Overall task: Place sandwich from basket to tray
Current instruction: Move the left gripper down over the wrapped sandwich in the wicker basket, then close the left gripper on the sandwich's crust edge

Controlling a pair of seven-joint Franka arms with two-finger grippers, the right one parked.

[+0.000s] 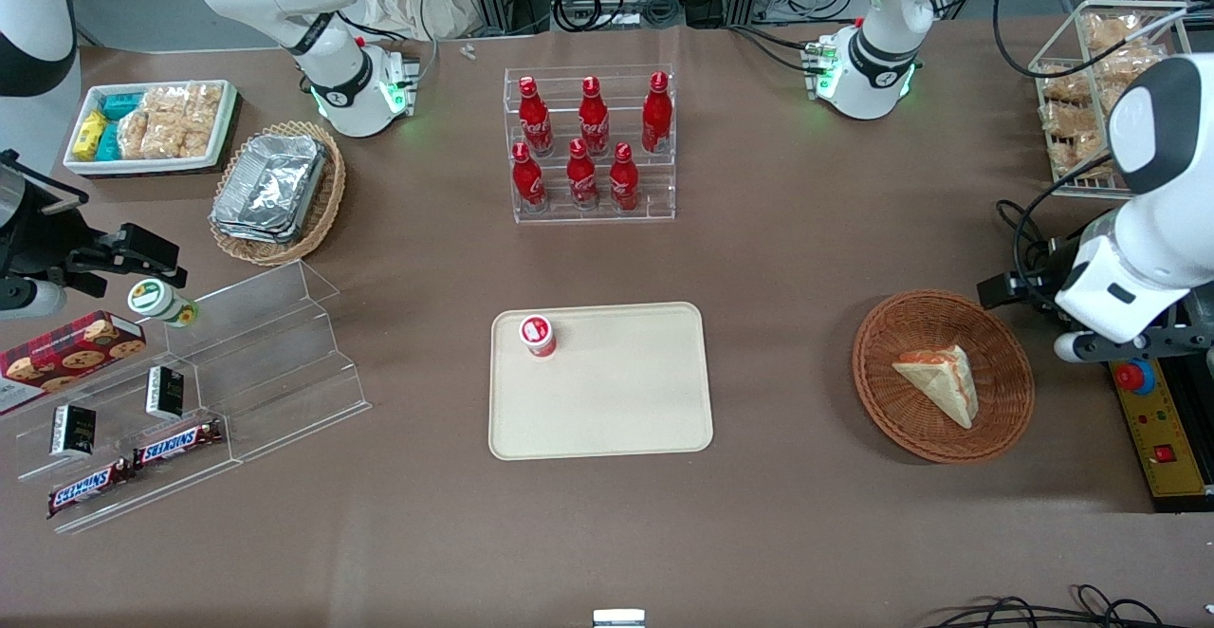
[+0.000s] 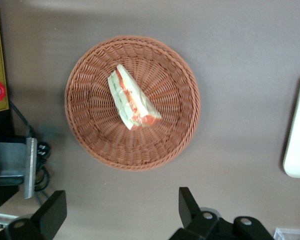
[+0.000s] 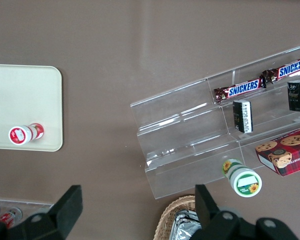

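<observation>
The gripper (image 2: 120, 212) hangs open above the basket (image 2: 90, 145), offset from the sandwich (image 2: 132, 98), whose long axis runs diagonally across the gap between the fingers

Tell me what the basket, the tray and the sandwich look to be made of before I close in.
Basket: woven wicker, reddish-brown, matte; the radiating weave shows. Tray: likely smooth cream plastic with rounded corners and a low rim. Sandwich: pale soft-looking bread with red-orange and green filling, possibly wrapped. The open gripper hovers above the basket.
</observation>
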